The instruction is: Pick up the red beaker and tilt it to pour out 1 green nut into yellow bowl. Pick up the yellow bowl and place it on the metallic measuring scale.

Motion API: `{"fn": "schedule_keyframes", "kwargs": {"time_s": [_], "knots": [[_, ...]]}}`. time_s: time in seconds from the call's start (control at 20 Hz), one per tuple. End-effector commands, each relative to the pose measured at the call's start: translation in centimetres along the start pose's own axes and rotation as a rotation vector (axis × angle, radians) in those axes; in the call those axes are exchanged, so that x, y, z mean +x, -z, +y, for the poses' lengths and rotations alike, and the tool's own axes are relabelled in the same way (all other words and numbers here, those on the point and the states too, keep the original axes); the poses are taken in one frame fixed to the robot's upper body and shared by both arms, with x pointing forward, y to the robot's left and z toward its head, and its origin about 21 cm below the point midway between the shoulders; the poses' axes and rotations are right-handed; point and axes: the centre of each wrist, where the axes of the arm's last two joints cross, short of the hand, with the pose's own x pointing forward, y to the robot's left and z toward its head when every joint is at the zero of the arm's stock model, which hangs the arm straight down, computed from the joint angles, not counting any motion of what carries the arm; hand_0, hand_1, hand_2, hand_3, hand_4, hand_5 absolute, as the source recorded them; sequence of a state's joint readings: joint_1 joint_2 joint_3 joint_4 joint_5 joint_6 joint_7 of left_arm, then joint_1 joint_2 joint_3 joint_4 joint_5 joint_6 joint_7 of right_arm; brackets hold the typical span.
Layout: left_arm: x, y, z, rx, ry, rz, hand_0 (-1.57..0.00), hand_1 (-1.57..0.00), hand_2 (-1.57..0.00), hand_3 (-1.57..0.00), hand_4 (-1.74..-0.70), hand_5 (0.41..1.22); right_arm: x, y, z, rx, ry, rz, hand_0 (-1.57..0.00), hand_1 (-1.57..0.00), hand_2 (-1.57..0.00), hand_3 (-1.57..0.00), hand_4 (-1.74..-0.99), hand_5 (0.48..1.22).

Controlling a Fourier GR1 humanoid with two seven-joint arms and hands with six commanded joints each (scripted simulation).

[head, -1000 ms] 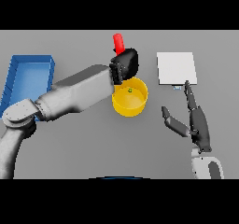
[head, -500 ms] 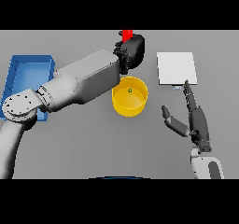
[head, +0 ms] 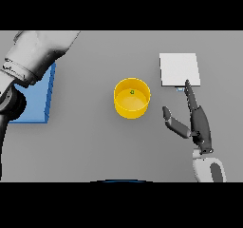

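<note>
Now the yellow bowl [head: 132, 98] sits mid-table with one green nut [head: 132, 92] inside, so I judge the pour done and the carry next. My right hand [head: 198, 122] hovers above the table with fingers straight and relaxed, holding nothing; the bowl lies to its left and slightly ahead, and the metallic measuring scale [head: 179, 69] is just past my fingertips. That makes my right hand the nearer one. A second ago my left hand held the red beaker over the bowl; both have since left view, only my left arm [head: 33, 56] showing above the blue tray [head: 37, 101].
</note>
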State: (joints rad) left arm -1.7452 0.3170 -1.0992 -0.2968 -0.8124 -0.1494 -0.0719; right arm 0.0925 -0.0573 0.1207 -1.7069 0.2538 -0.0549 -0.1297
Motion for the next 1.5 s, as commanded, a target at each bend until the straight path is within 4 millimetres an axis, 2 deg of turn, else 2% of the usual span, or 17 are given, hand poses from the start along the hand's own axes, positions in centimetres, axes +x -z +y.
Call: {"fn": "schedule_keyframes", "kwargs": {"time_s": [0.0,0.05,0.15,0.25,0.35,0.45,0.55,0.75,0.8,1.0,1.2,1.45], "knots": [[-1.8,-0.3,-0.8,-0.007,-0.154,0.058,-1.57,-1.57,-1.57,-1.47,-1.73,1.221,-0.1,0.1,-0.1,-0.009,-0.03,0.01,0.0,0.0,0.0,0.0,-1.146,0.641],[-4.2,-0.9,-1.8,-0.006,-0.308,0.128,-1.57,-1.57,-1.57,-1.43,-1.74,1.221,-0.1,0.1,0.0,-0.01,-0.048,0.01,0.0,0.0,0.0,0.0,-1.14,0.637],[-6.9,-1.8,-4.4,-0.011,-0.55,0.254,-1.57,-1.57,-1.57,-1.4,-1.74,1.221,-0.2,0.5,0.1,-0.01,-0.048,0.004,0.0,0.0,0.0,0.0,-1.142,0.63],[-9.6,-3.2,-7.4,-0.003,-0.751,0.362,-1.57,-1.57,-1.57,-1.43,-1.74,1.221,-0.2,0.6,-0.2,0.0,0.008,-0.015,0.0,0.0,0.0,0.0,-1.11,0.623],[-11.1,-4.6,-11.3,-0.007,-0.949,0.472,-1.57,-1.57,-1.57,-1.48,-1.74,1.221,-0.2,0.5,0.0,0.012,0.057,-0.019,0.0,0.0,0.0,0.0,-1.083,0.625],[-11.4,-6.0,-15.6,-0.019,-1.078,0.585,-1.57,-1.57,-1.57,-1.51,-1.74,1.221,-0.1,0.6,0.1,0.03,0.058,-0.022,0.0,0.0,0.0,0.0,-1.092,0.637],[-11.1,-7.4,-19.5,-0.05,-1.169,0.706,-1.57,-1.57,-1.57,-1.53,-1.74,1.221,-0.2,0.3,-0.2,0.046,0.05,-0.03,0.0,0.0,0.0,0.0,-1.126,0.651],[-9.7,-8.8,-23.6,-0.099,-1.365,0.931,-1.57,-1.57,-1.57,-1.56,-1.74,1.221,-0.5,0.6,-0.3,0.052,0.053,-0.023,0.0,0.0,0.0,0.0,-1.165,0.672],[-9.5,-9.3,-24.5,-0.083,-1.402,0.941,-1.57,-1.57,-1.57,-1.52,-1.74,1.221,-0.4,0.9,-0.2,0.053,0.041,-0.031,0.0,0.0,0.0,0.0,-1.168,0.68],[-6.6,-11.0,-28.4,-0.14,-1.534,1.048,-1.57,-1.57,-1.57,-1.4,-1.74,1.221,-0.5,0.7,-0.4,0.06,0.022,-0.028,0.0,0.0,0.0,0.0,-1.192,0.704],[-3.4,-13.4,-30.4,-0.15,-1.622,1.114,-1.57,-1.57,-1.57,-1.38,-1.74,1.221,-0.7,0.6,-0.5,0.059,0.02,-0.025,0.0,0.0,0.0,0.0,-1.207,0.708],[0.9,-16.4,-30.6,-0.189,-1.677,1.156,-1.57,-1.57,-1.57,-1.39,-1.74,1.221,-0.6,0.7,-0.8,0.057,0.023,-0.027,0.0,0.0,0.0,0.0,-1.195,0.69]]}}
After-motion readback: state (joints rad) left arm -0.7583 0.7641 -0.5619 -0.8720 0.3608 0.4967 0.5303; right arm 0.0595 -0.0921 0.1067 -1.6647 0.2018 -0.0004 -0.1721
